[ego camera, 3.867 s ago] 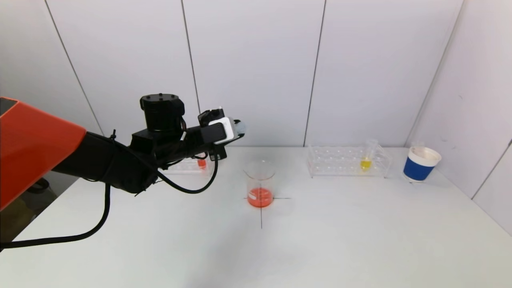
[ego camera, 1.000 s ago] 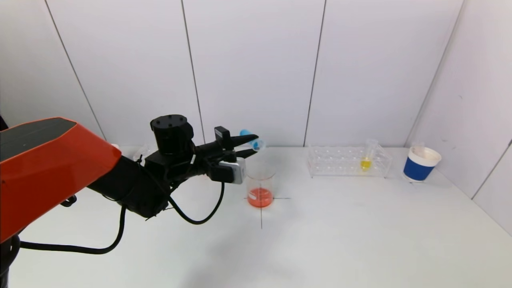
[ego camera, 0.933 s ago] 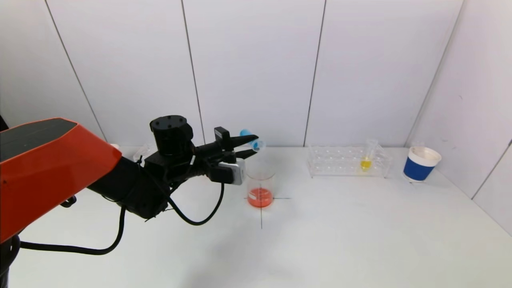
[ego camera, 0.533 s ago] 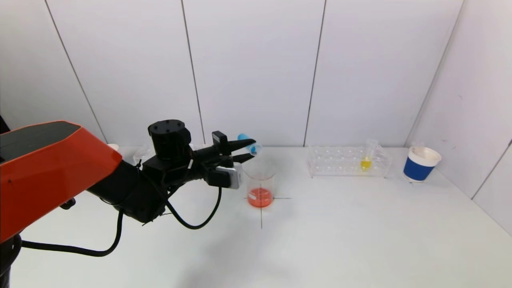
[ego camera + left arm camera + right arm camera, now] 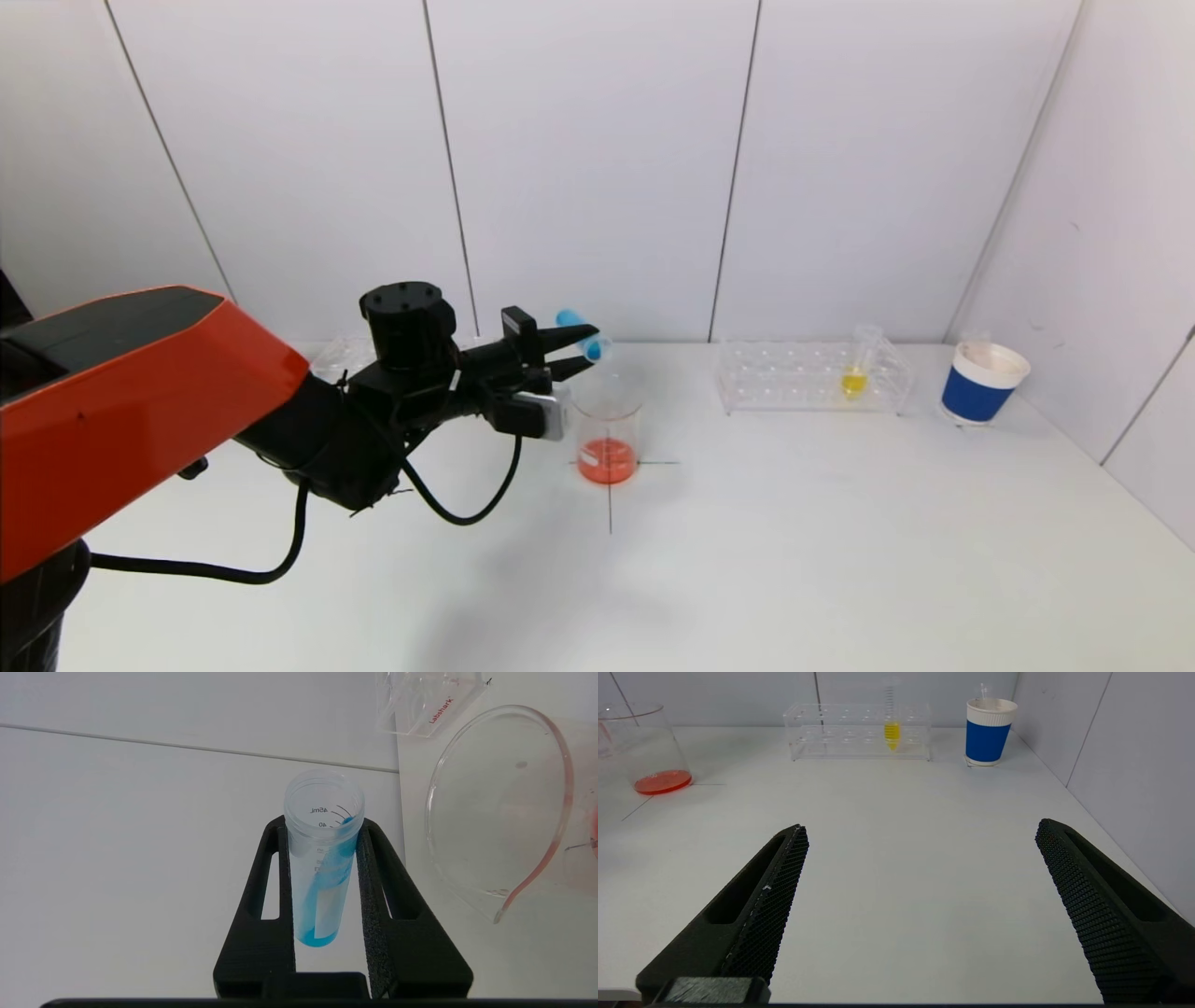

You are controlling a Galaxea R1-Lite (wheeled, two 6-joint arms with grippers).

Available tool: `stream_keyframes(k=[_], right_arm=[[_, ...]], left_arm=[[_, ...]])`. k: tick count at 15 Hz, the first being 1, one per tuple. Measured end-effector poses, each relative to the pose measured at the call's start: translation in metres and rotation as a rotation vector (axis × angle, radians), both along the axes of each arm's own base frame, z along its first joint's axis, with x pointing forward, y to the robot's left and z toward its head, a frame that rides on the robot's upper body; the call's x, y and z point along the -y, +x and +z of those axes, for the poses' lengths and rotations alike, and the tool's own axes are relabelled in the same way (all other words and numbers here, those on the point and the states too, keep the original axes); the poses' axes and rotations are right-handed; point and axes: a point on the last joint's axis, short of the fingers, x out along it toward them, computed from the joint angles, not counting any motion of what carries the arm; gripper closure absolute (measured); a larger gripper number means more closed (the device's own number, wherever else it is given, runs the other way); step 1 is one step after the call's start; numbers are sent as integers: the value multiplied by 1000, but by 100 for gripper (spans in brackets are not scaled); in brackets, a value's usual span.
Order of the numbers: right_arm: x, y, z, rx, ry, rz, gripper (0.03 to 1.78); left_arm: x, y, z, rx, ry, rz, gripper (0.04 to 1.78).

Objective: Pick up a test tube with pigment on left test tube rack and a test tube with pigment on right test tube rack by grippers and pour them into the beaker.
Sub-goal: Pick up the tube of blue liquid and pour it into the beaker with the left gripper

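The test tube (image 5: 322, 858), a clear plastic cylinder with printed volume marks and a little blue pigment inside, is clamped between the two black foam-padded fingers (image 5: 373, 896) of the left tool (image 5: 581, 348). It is tilted, and its open mouth points toward the beaker (image 5: 608, 429). The tube is in the air, just above and beside the rim of the beaker on the beaker's left side.

The beaker is round clear glass with a pouring lip, and it has a thin layer of orange-red liquid on its bottom. It stands near the middle of the bench (image 5: 794, 560), on a cross of thin dark lines.

Behind the left arm, near the far left edge of the bench, a clear plastic rack (image 5: 345, 353) is partly hidden. Another clear rack (image 5: 803, 376) stands near the far right edge and carries one upright tube with yellow pigment (image 5: 854, 373). Closer to the far right corner is a blue paper cup (image 5: 982, 383) with a white rim.

The right tool (image 5: 920, 914) is held level, well above the smooth white bench on the near right side, its two textured black fingers spread wide and holding nothing.
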Motion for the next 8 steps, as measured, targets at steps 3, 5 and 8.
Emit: stream_keyframes(k=[3, 5, 8], right_arm=[[0, 0, 0, 0, 0, 0, 4], [0, 0, 0, 0, 0, 0, 4], [0, 0, 0, 0, 0, 0, 4]], left_arm=[[-1, 4, -4, 22, 25, 7, 140], [-3, 5, -6, 30, 43, 11, 140], [-4, 6, -7, 45, 59, 16, 140]])
